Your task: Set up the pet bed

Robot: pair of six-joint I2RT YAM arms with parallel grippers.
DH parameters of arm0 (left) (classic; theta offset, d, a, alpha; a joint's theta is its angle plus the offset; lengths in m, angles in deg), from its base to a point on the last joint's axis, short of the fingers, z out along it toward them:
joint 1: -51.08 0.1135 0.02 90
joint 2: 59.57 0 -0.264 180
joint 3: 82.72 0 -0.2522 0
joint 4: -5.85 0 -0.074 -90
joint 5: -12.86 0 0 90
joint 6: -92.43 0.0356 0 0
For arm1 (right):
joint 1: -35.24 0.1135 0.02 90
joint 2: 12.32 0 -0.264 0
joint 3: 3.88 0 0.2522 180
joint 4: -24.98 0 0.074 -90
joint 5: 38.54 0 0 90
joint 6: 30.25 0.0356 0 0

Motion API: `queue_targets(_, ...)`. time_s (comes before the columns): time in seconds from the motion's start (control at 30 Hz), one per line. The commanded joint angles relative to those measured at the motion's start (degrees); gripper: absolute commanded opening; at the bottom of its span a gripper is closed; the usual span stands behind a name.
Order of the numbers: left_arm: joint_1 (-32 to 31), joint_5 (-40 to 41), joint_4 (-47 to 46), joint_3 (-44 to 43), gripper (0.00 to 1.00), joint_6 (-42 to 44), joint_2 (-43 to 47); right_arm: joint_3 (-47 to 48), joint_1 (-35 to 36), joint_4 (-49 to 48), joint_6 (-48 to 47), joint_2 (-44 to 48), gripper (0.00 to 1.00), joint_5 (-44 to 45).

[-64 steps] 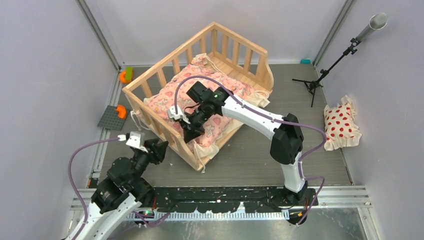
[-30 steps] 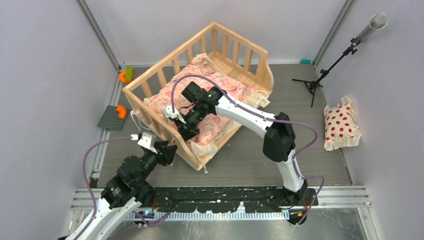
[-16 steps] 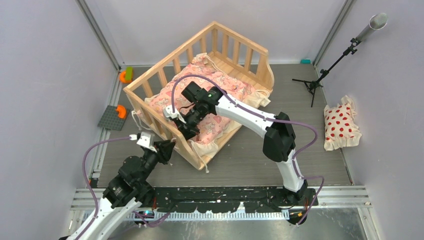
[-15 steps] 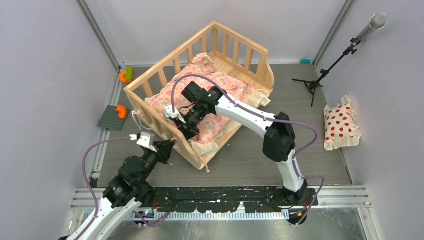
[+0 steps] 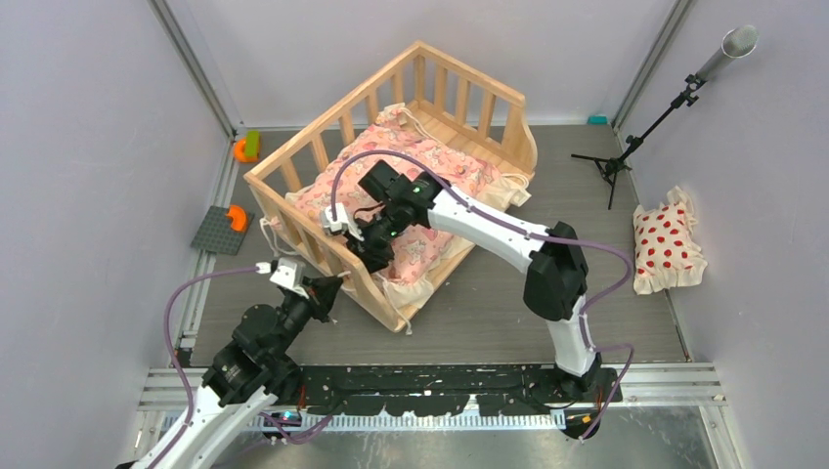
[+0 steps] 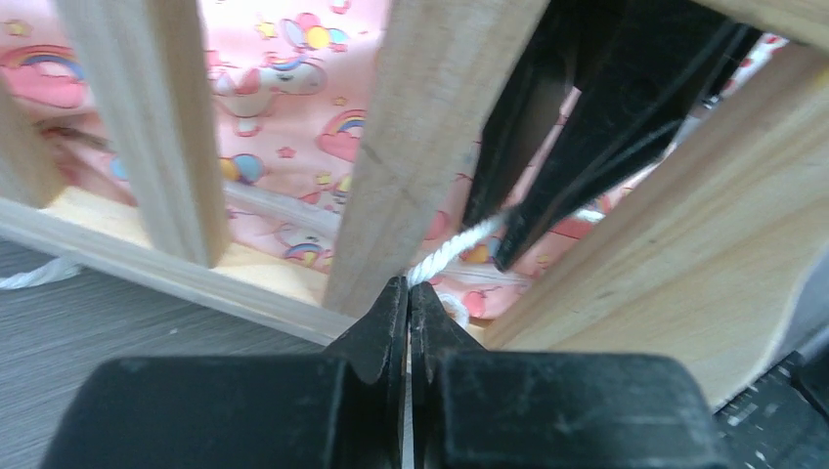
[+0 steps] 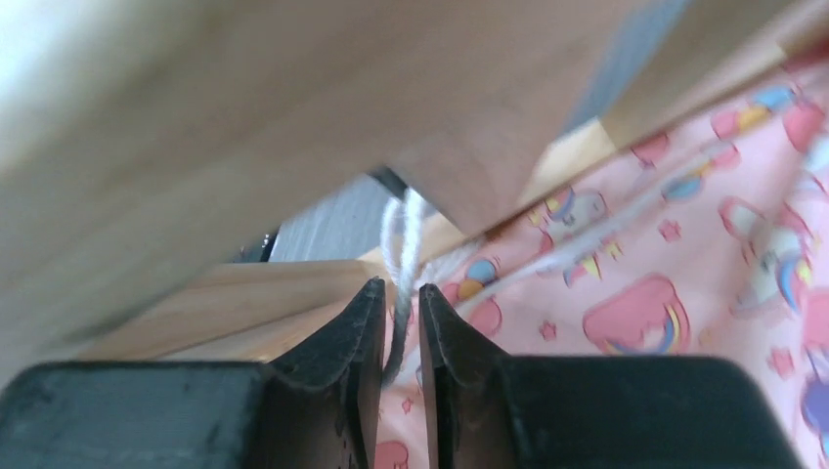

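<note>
Now L end effector (image 6: 408,293) nips tie (image 6: 459,246) beside slat (image 6: 430,127); R end effector (image 7: 401,293) ajar.

Pink cartoon-print cushion with cream ties (image 5: 467,172) lies inside the railed wooden bed mid-desk. One twisted white cord tie (image 6: 459,249) is pulled straight. White frilled pillow with red dots (image 5: 668,244) sits at the right wall, well apart from the cushion. Black tripod stand (image 5: 614,161) back right, carrying a tilted grey tube (image 5: 725,51). Small teal item (image 5: 596,119) by the back wall. On the left, an orange-and-green toy (image 5: 245,148) and a dark grey studded plate (image 5: 217,232) with an orange piece (image 5: 236,217) on it. Grey wood-grain desk (image 5: 489,303).
</note>
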Motion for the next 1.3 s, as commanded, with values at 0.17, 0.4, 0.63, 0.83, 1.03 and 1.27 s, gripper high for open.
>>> queue_targets(0.17, -0.3, -10.4, -2.7, -4.1, 0.0, -0.7, -5.2, -15.4, -1.4, -22.0, 29.6, 19.5, 0.49, 28.1)
queue_targets(0.4, -0.3, -13.3, 3.0, -10.3, 0.0, -0.1, -11.2, -34.4, -1.5, -32.0, 47.9, 36.0, 0.57, 41.4)
queue_targets(0.63, -0.3, -14.9, 8.3, -13.5, 0.0, -1.2, -12.4, -61.4, 1.0, -45.6, 61.3, 53.5, 0.57, 38.7)
queue_targets(0.83, -0.3, -14.2, 11.6, -16.8, 0.0, -4.7, -15.6, -73.6, 13.2, -58.9, 61.9, 57.4, 0.58, 47.3)
queue_targets(1.03, -0.3, -9.8, 17.5, -21.3, 0.0, -10.9, -18.2, -79.9, 16.1, -69.0, 64.4, 55.9, 0.58, 53.3)
queue_targets(1.27, -0.3, -8.4, 26.2, -27.3, 0.0, -16.6, -23.9, -80.3, 17.3, -76.0, 63.7, 49.9, 0.57, 55.6)
